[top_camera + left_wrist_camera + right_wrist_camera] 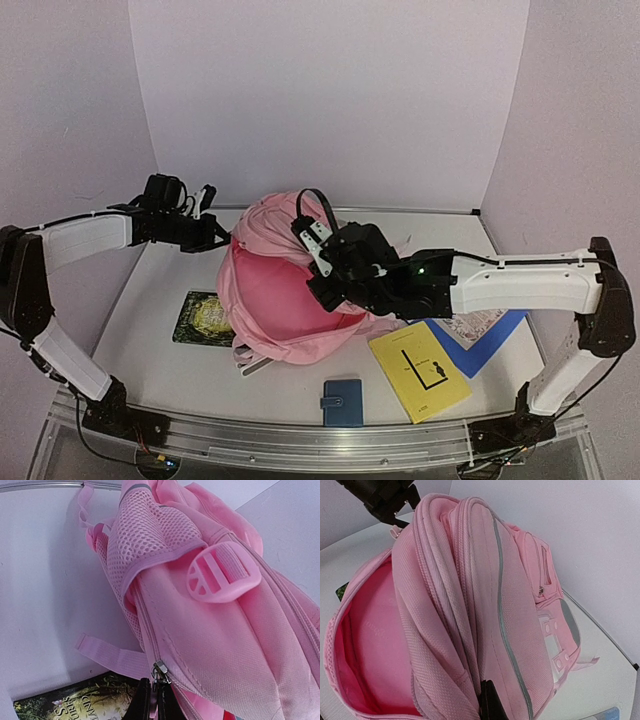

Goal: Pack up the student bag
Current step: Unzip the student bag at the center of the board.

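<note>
The student bag (285, 300), a big pink backpack, lies mid-table with its main compartment gaping and the deep pink lining (365, 650) showing. My left gripper (224, 237) is at the bag's left side. In the left wrist view that gripper (154, 705) is shut on the pink pull tab just below the metal zipper slider (161, 672). My right gripper (316, 245) is over the bag's top right. In the right wrist view it (486, 689) is shut on a fold of the front flap fabric, with both black fingers (492, 705) showing.
A green book (203, 318) lies at the bag's left, also seen under the left fingers (70, 702). A yellow book (418, 370) and blue-and-white papers (485, 335) lie at the right. A blue case (343, 402) sits near the front edge. White walls enclose the table.
</note>
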